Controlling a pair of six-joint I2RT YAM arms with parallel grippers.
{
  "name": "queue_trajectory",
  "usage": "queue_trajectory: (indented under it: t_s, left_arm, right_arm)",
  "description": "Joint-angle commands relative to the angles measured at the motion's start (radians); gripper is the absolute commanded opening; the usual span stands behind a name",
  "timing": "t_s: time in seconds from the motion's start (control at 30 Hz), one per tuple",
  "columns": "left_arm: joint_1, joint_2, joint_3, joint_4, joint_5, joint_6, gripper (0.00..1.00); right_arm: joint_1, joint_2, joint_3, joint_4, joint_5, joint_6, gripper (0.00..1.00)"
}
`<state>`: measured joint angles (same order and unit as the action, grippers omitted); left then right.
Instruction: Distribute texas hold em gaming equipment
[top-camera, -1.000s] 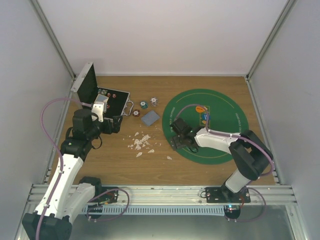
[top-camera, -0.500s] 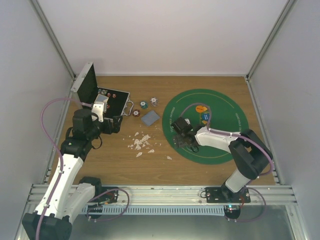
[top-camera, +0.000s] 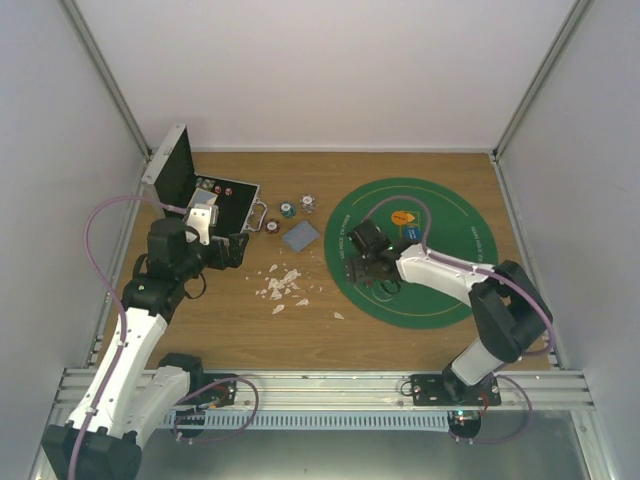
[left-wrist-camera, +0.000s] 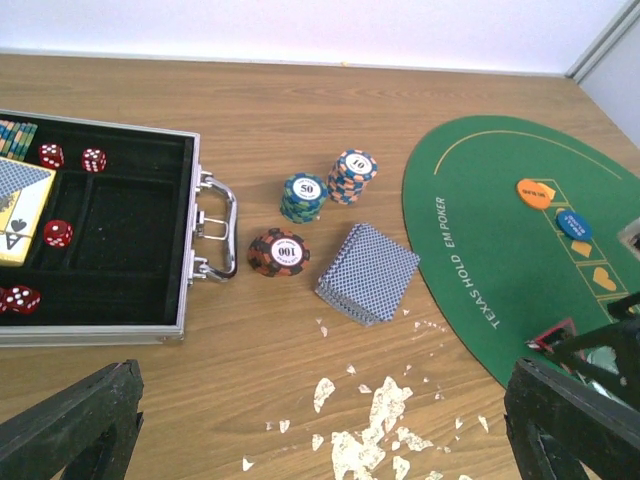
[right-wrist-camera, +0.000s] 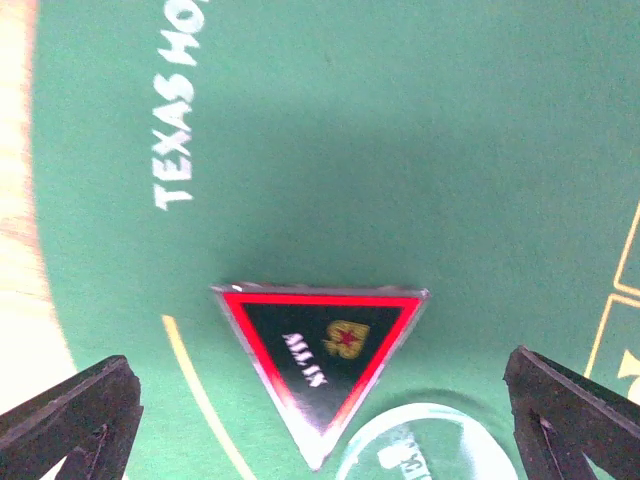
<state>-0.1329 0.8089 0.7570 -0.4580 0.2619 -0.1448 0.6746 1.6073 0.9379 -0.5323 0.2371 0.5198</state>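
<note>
Right tool (right-wrist-camera: 320, 425) spreads its fingers (right-wrist-camera: 72, 418) wide above the green mat (right-wrist-camera: 400, 150), gripping nothing; the red-black triangular token (right-wrist-camera: 322, 352) lies flat between them (untouched) near the mat's 9 o'clock edge. Left tool (left-wrist-camera: 320, 425), equally spread and empty, faces the chips (left-wrist-camera: 305, 197)

Wood (left-wrist-camera: 300, 100) behind chip stacks (left-wrist-camera: 305, 197) open; raised case lid (top-camera: 172, 170) blocks far left.

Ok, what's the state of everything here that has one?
case: open, lid raised.
card deck: piled, backs up, on the table.
chip stacks: upright on the table.
triangular token: flat on the green mat, ungripped.
orange button: flat on the green mat.
left fingers: open, empty.
right fingers: open, empty, above the triangular token.
</note>
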Motion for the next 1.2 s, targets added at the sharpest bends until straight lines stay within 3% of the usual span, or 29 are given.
queue_trajectory:
  t_s: [0.0, 0.27, 0.47, 0.67, 0.93, 1.17]
  left_arm:
    - [-0.008, 0.006, -0.001, 0.032, 0.004, 0.008, 0.99]
    - [-0.009, -0.005, -0.005, 0.033, -0.024, 0.014, 0.99]
    - [-0.008, -0.010, -0.005, 0.038, 0.003, 0.020, 0.99]
    - [-0.008, -0.020, -0.010, 0.046, 0.027, 0.027, 0.99]
    - [-0.009, -0.020, -0.012, 0.051, 0.041, 0.021, 0.99]
    - [-0.008, -0.014, -0.011, 0.053, 0.053, 0.022, 0.99]
  right_arm:
    - [-0.042, -0.083, 0.078, -0.016, -0.115, -0.006, 1.00]
    - [-0.299, -0.236, -0.038, 0.097, -0.286, 0.025, 0.99]
    - [-0.521, -0.278, -0.142, 0.217, -0.405, 0.034, 0.93]
    - [-0.647, -0.149, -0.147, 0.308, -0.489, -0.015, 0.76]
    - [-0.707, 0.060, -0.100, 0.425, -0.598, -0.056, 0.61]
    - [-0.708, 0.197, -0.052, 0.485, -0.630, -0.086, 0.56]
